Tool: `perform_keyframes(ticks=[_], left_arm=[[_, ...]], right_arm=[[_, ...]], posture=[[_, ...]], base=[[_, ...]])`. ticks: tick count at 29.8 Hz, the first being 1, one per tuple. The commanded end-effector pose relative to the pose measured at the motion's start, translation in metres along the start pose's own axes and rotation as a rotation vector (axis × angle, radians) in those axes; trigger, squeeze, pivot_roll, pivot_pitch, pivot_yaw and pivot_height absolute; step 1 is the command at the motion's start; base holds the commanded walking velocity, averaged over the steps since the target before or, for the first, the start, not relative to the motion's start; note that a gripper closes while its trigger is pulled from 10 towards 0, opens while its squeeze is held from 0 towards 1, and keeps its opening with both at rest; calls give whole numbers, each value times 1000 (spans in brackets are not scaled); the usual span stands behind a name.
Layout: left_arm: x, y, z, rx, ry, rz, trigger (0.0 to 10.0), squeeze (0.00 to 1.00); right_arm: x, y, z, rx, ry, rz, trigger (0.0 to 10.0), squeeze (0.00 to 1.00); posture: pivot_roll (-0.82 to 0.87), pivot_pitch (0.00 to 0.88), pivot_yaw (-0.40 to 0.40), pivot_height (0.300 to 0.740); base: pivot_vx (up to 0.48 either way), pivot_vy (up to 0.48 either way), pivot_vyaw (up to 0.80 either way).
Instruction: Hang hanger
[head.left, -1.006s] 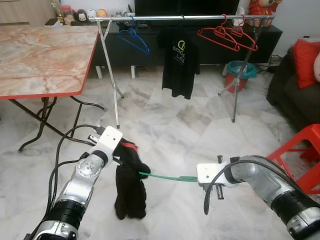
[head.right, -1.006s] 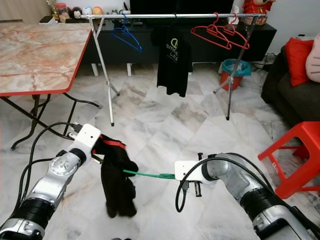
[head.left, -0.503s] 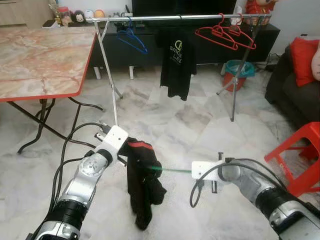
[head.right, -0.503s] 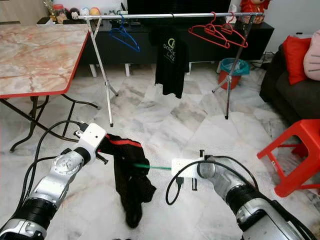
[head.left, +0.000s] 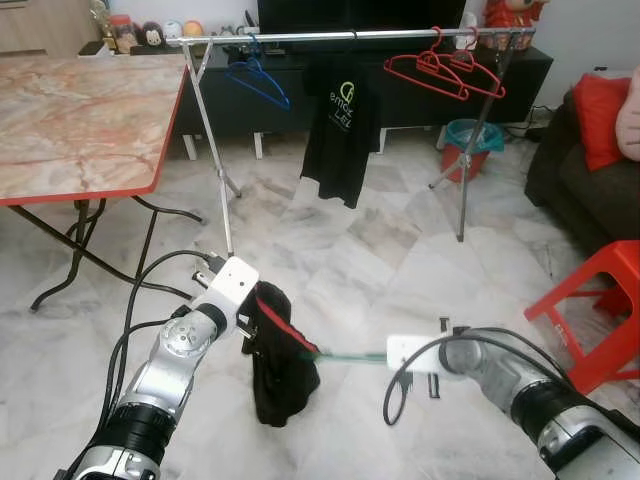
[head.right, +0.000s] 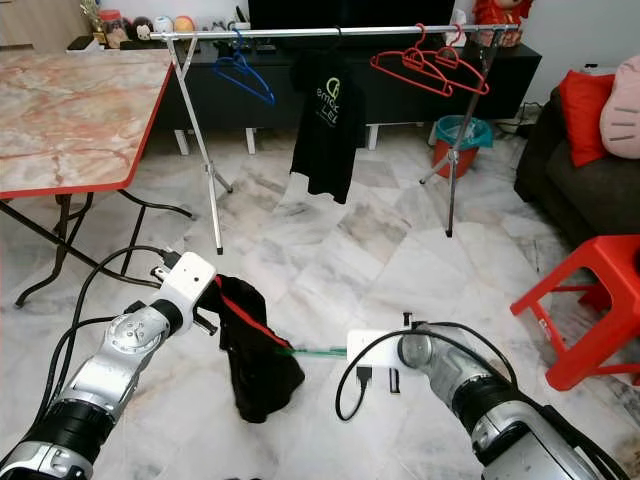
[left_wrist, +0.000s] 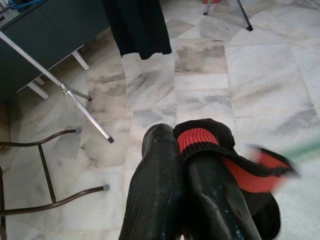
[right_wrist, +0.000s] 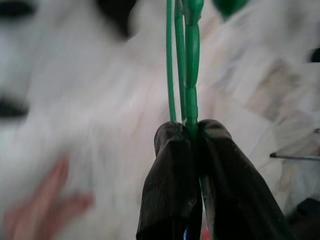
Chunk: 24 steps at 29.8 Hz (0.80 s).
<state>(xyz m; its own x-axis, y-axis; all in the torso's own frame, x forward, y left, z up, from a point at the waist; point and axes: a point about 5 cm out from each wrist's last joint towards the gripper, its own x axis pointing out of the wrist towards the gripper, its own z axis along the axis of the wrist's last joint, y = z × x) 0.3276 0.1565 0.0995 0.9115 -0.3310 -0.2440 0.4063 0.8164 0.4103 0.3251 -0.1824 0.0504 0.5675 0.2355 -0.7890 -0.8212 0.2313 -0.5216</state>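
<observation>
A black garment with a red collar (head.left: 280, 355) hangs low over the floor in front of me. My left gripper (left_wrist: 187, 150) is shut on its red-trimmed collar (left_wrist: 197, 139). A thin green hanger (head.left: 352, 357) runs sideways from the garment to my right gripper (right_wrist: 192, 131), which is shut on the green wire (right_wrist: 191, 75). The far end of the hanger is hidden inside the cloth. At the back stands a silver clothes rail (head.left: 350, 36) with a blue hanger (head.left: 256, 80), a black T-shirt (head.left: 334, 130) and red hangers (head.left: 445, 72).
A marble-topped folding table with a red edge (head.left: 80, 120) stands at the left. A red plastic stool (head.left: 600, 310) and a dark sofa with red cushions (head.left: 590, 150) are at the right. A teal and red bin (head.left: 468, 140) sits behind the rail's right leg.
The garment has swung back and gathered closer under my left gripper. The right gripper has moved a little lower and nearer with the green hanger. The head view has shifted slightly.
</observation>
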Motion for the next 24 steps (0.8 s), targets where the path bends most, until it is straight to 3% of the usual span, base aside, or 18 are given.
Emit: perform_keyframes(ticks=[1,4,7,8,9,12,13,15,16,19,24], left_arm=[[-2,5,0,9,-4,34,10000,0],[-3,9,-5,-3,13,62,10000,0],[-4,17,-14,-33,47,130,10000,0],[-6,20,-20,-52,66,167,10000,0],[-7,21,-21,-58,69,174,10000,0],[-9,23,-23,-101,58,215,10000,0],[-11,25,-24,-130,38,235,10000,0],[-14,27,-25,-158,16,253,10000,0],[-16,27,-25,-184,-8,260,10000,0],[-21,29,-27,-233,-44,293,10000,0],[-25,27,-26,-332,-93,345,10000,0]], right_arm=[[-8,-13,16,102,-152,-74,10000,0],[-13,-12,25,178,-279,-67,10000,0],[-27,-9,40,385,-539,-35,10000,0],[-37,-4,45,451,-681,-24,10000,0],[-39,-3,45,463,-711,-30,10000,0],[-38,-11,37,625,-743,-189,10000,0],[-37,-17,33,736,-756,-319,10000,0],[-35,-19,31,854,-776,-405,10000,0],[-35,-18,29,855,-768,-472,10000,0],[-30,-13,20,997,-717,-641,10000,0],[-23,8,20,1068,-664,-684,10000,0]], posture=[[23,0,7,740],[17,0,6,740],[15,0,5,740],[4,0,5,740],[4,0,5,740],[1,0,3,740],[-9,0,4,740],[-9,0,2,740],[-4,0,2,740],[9,0,-2,740],[6,0,-10,740]], base=[[0,0,0],[0,0,0],[0,0,0],[0,0,0],[0,0,0],[0,0,0],[0,0,0],[0,0,0],[0,0,0],[0,0,0],[0,0,0]])
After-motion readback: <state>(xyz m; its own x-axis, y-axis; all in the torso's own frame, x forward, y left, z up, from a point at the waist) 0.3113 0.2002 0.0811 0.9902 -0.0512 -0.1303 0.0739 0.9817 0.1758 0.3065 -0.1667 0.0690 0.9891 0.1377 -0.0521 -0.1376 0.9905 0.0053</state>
